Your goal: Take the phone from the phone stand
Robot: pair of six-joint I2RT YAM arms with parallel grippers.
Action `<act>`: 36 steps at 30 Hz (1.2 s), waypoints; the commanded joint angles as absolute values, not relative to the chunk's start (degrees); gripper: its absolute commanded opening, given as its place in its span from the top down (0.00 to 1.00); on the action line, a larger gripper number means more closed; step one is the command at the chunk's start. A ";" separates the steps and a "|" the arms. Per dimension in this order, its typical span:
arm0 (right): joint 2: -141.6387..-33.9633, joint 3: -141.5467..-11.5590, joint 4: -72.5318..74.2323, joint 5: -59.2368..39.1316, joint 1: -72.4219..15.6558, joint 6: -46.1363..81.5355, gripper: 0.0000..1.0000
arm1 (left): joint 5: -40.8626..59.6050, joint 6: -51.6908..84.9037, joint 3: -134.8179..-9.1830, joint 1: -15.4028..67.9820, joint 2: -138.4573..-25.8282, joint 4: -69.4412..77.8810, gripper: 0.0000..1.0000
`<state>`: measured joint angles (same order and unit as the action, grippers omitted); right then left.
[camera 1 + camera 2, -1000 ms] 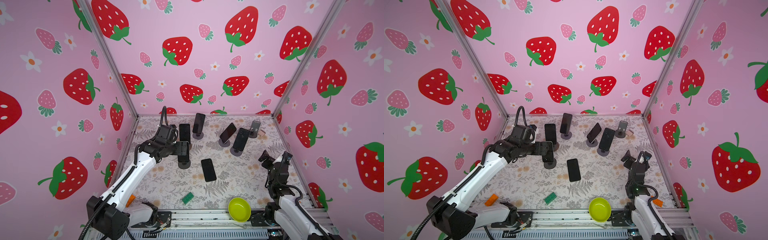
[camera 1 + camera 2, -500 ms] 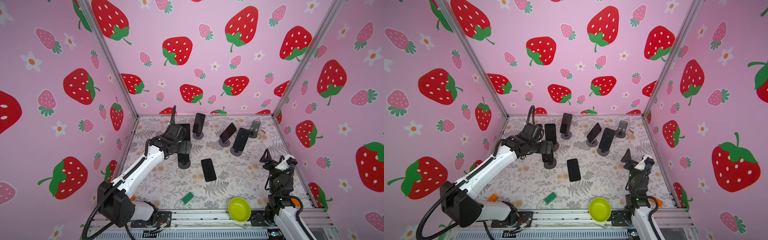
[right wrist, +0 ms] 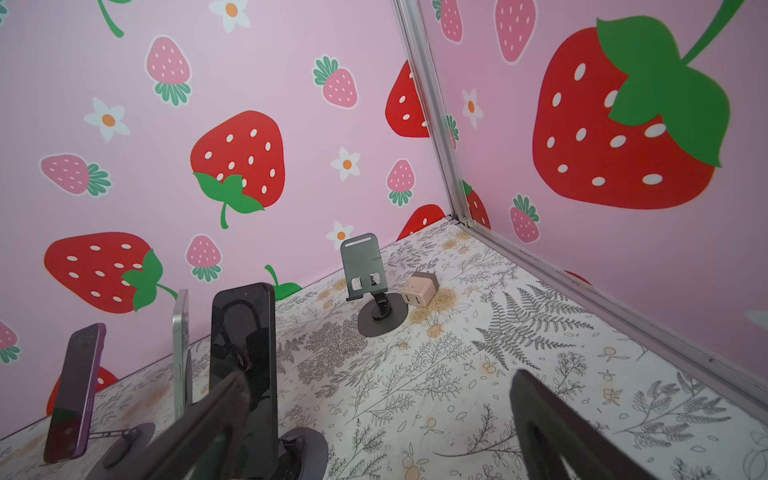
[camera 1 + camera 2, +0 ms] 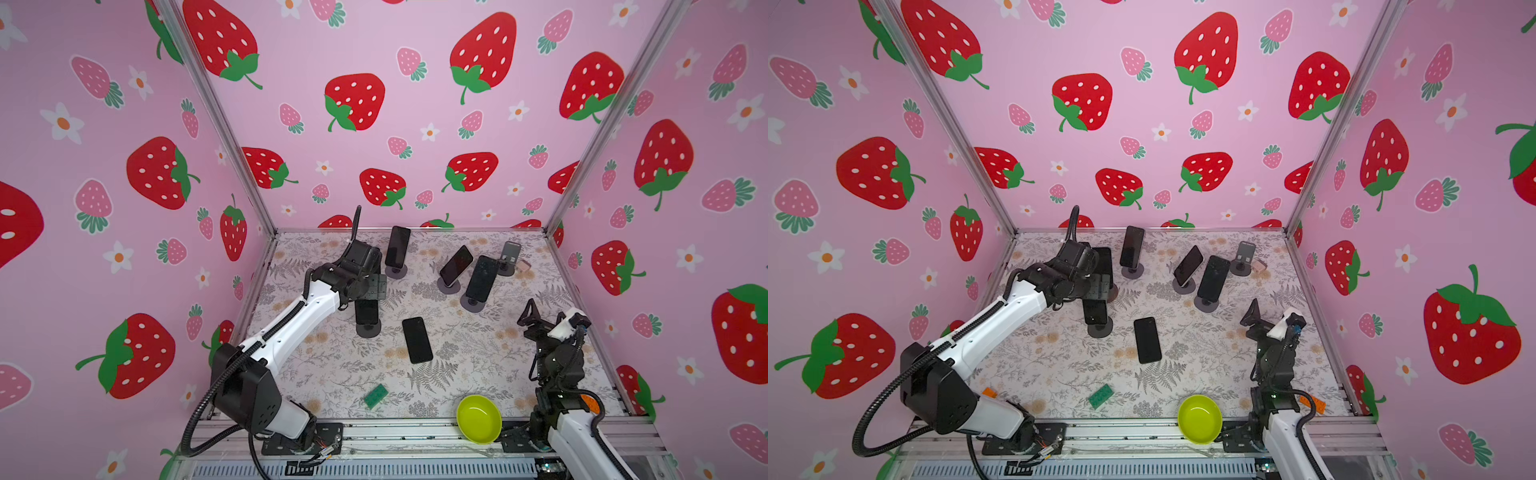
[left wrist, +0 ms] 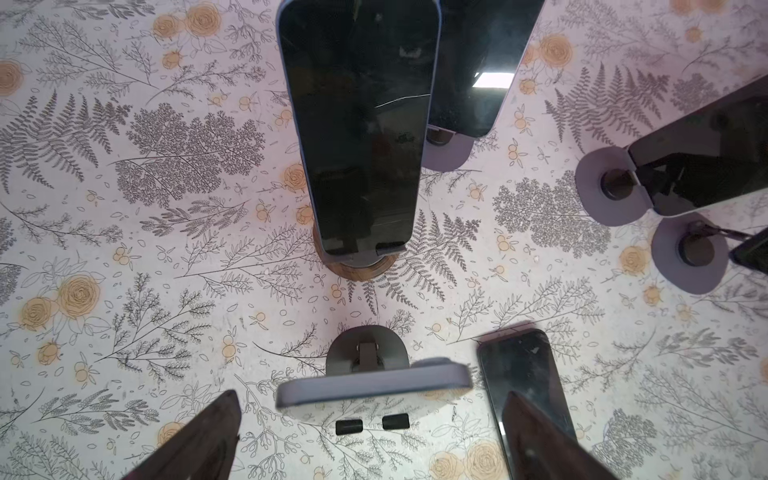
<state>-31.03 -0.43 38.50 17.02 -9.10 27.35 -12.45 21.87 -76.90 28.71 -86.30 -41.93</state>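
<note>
Several dark phones stand on round-based phone stands at the back of the floral table. My left gripper (image 4: pixel 371 291) (image 5: pixel 370 436) hangs open just above the nearest phone (image 4: pixel 367 312), whose grey top edge (image 5: pixel 374 382) lies between the two fingers without touching them. Its phone stand (image 4: pixel 368 330) is below. A second upright phone (image 5: pixel 357 124) on a wood-ringed base stands just beyond. My right gripper (image 4: pixel 547 320) (image 3: pixel 374 436) is open and empty, raised near the right wall.
One phone (image 4: pixel 417 340) lies flat mid-table. More phones on stands (image 4: pixel 397 247) (image 4: pixel 456 266) (image 4: pixel 482 278) are at the back, with an empty stand (image 3: pixel 365 270) and a pink charger (image 3: pixel 419 289). A green bowl (image 4: pixel 478 419) and a green brick (image 4: pixel 376 395) sit near the front.
My left arm swung its wrist inward and up, bringing the gripper over the nearest phone. The right wrist rolled in place. Both grippers stayed open.
</note>
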 commanded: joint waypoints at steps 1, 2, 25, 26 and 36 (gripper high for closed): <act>-32.45 0.94 38.94 17.38 -9.27 28.77 0.00 | -18.81 23.21 -79.72 30.53 -87.52 -42.98 0.01; -32.85 0.72 38.94 16.93 -9.26 28.59 0.00 | -19.84 23.33 -79.63 30.96 -87.79 -43.06 0.01; -32.85 0.53 38.45 16.79 -9.26 28.74 0.00 | -17.70 29.96 -78.88 30.60 -93.09 -43.14 0.06; -32.69 0.61 38.43 16.72 -9.27 28.74 0.00 | -17.58 30.14 -78.81 30.59 -93.03 -43.22 0.06; -33.44 0.61 38.97 16.79 -9.26 29.08 0.00 | -15.77 29.50 -74.38 30.52 -90.20 -40.80 0.04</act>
<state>-33.43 -0.43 38.26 16.62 -9.10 28.47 -16.40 28.93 -75.88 30.74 -92.01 -41.56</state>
